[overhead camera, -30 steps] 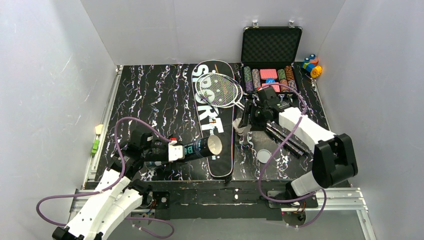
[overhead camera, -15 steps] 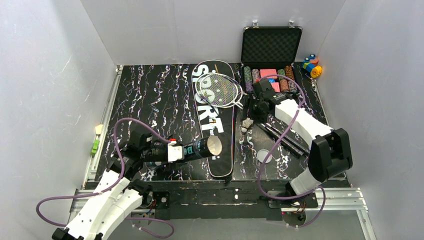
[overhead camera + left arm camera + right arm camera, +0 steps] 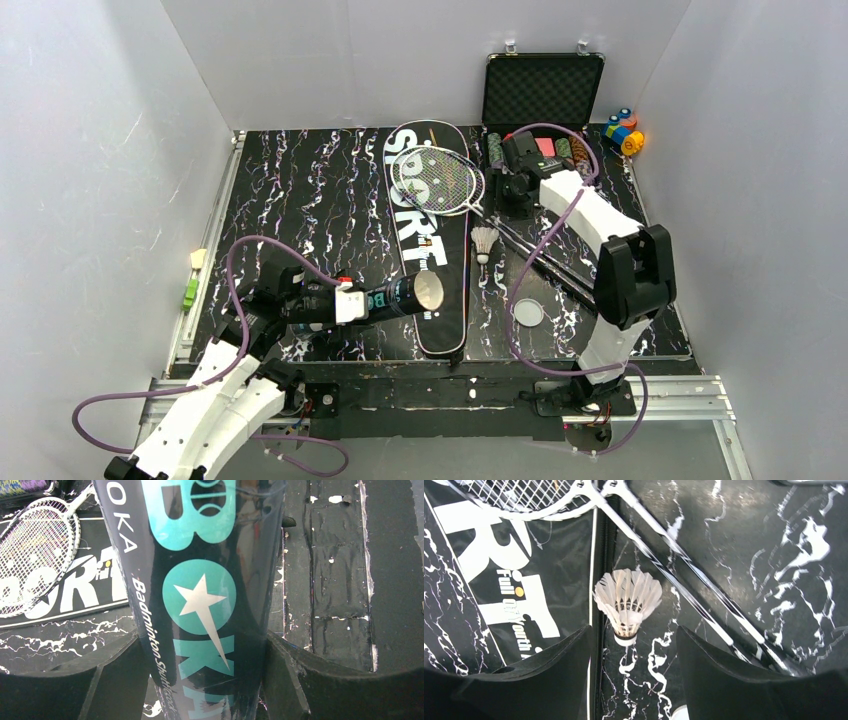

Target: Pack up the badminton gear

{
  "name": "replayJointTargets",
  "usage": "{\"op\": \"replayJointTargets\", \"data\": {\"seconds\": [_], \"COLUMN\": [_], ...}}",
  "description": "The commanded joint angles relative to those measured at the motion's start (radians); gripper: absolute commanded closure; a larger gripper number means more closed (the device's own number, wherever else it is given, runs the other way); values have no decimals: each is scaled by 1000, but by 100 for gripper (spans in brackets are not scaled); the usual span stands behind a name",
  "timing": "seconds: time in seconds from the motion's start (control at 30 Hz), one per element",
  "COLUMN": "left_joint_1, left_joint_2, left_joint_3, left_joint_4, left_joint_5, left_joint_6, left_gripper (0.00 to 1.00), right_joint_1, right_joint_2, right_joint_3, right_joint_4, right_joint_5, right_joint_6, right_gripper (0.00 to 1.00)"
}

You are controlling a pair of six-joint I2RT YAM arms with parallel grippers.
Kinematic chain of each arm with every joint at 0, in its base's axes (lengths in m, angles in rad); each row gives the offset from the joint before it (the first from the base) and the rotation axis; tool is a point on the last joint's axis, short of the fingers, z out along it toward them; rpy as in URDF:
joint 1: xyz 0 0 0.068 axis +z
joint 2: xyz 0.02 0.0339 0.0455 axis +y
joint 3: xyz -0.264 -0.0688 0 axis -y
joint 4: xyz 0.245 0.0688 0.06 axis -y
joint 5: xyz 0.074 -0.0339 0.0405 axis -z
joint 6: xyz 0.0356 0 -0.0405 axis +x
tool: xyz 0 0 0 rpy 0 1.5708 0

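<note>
Right wrist view: right gripper wide open, empty, above shuttlecock lined up between jaws, cork end toward near edge of table.

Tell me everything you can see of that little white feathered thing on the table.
The shuttlecock is a cone of white feathers set in a rounded white base with a dark band, looking intact. It lies on its side on the dark marbled table, base toward the arms, between the edge of the black SPORT bag and the racket shafts; contact with either is unclear. The right hand hangs open above, not gripping it.
</note>
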Motion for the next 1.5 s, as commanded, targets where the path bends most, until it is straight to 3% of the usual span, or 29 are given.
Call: {"op": "replayJointTargets", "data": {"seconds": [0.0, 0.5, 0.97, 1.3, 1.47], "left_joint_1": [4, 4, 4, 4, 4], "left_joint_2": [-13, -7, -16, -26, -30], "left_joint_3": [11, 15, 24, 16, 23], "left_joint_4": [25, 21, -3, -6, -12], "left_joint_5": [29, 23, 24, 29, 30], "left_joint_6": [4, 3, 10, 17, 16], "left_gripper": [86, 86, 86, 86, 86], "right_joint_1": [4, 4, 4, 4, 4], "right_joint_2": [63, 101, 204, 110, 73], "right_joint_3": [69, 26, 87, 0, -48], "right_joint_4": [42, 210, 166, 120, 99], "right_joint_5": [-80, -256, -317, -276, -254], "right_joint_6": [-115, -251, -310, -311, -290], "right_gripper": [30, 33, 42, 47, 56]}}
